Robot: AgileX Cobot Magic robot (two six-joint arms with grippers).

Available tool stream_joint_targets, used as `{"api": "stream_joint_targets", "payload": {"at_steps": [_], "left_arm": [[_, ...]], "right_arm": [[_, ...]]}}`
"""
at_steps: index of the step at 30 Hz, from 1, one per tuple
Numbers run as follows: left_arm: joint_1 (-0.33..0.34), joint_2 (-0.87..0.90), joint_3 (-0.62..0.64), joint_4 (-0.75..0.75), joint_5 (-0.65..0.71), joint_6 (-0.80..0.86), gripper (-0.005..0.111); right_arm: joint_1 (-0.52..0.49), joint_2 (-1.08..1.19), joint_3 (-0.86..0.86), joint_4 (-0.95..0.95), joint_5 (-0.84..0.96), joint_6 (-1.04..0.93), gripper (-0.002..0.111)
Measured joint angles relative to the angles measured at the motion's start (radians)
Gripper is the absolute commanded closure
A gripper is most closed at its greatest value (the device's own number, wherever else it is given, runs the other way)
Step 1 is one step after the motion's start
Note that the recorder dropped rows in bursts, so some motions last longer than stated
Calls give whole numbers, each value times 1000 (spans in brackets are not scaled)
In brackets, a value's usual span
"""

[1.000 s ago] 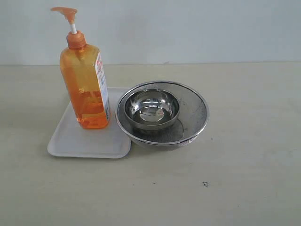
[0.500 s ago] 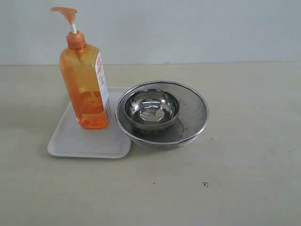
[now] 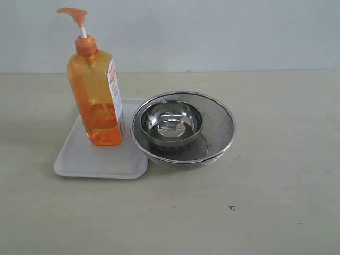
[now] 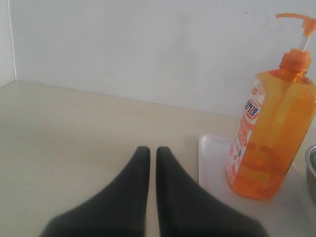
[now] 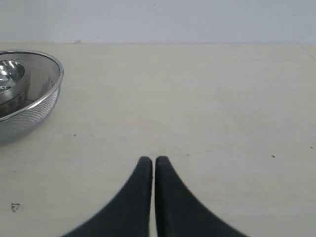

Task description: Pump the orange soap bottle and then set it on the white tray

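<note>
The orange soap bottle stands upright on the white tray, its pump head raised on the white stem. The left wrist view has the same bottle on the tray, off to one side of my left gripper. That gripper is shut and holds nothing, well short of the bottle. My right gripper is shut and empty over bare table. Neither gripper appears in the exterior view.
A round steel mesh strainer with a smaller steel bowl inside sits touching the tray's right edge. The strainer also shows in the right wrist view, away from the gripper. A pale wall rises behind the table.
</note>
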Motion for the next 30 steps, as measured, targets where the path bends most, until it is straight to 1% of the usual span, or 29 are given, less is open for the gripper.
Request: {"api": "stream_joint_targets", "payload": {"at_steps": [11, 15, 30], "left_arm": [[0, 0, 16, 0, 40, 19, 102], [0, 0, 16, 0, 89, 20, 102], [0, 0, 16, -22, 95, 20, 102]], "right_arm": [[0, -2, 0, 0, 0, 0, 108], [0, -2, 0, 0, 0, 0, 108], [0, -2, 0, 0, 0, 2, 108]]}}
